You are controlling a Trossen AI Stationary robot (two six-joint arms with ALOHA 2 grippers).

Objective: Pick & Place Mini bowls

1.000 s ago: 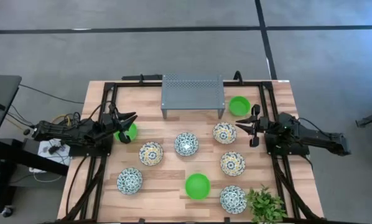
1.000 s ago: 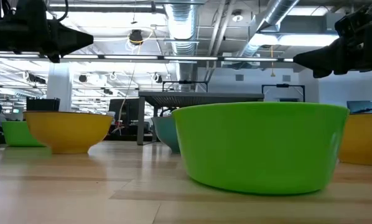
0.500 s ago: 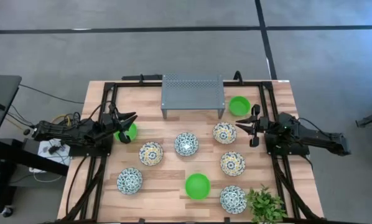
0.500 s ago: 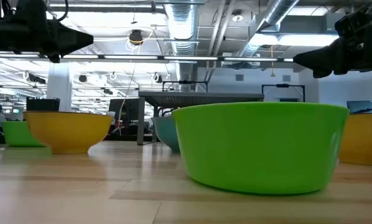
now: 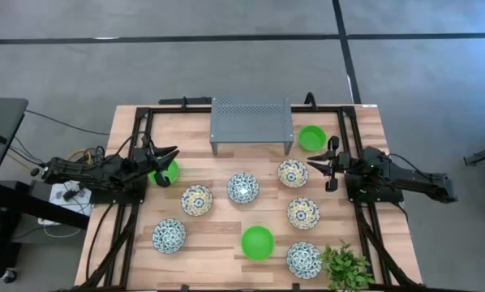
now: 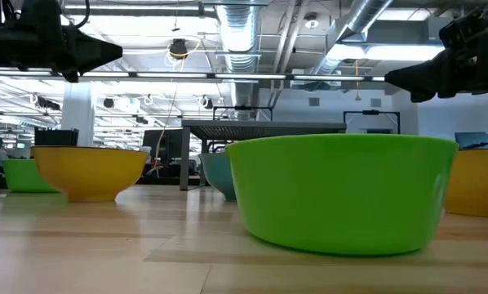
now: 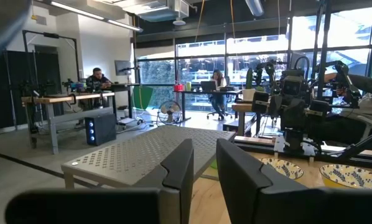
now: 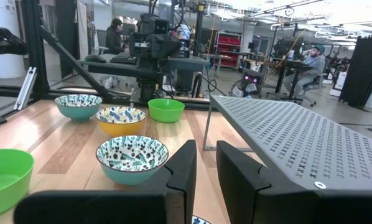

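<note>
Claw-wise, barely cracked open and empty on both sides (left gripper (image 5: 165, 162) over the green bowl (image 5: 169, 172) front-left of the grey rack (image 5: 251, 122), right gripper (image 5: 321, 169) front-right of it, beside a yellow patterned bowl (image 5: 293, 173)). Probably best to open wider first, then drop straight down over one rim wall and pinch gently.

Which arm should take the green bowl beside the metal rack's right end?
Right. The right gripper hovers empty just below that green bowl; the left gripper is across the table.
</note>
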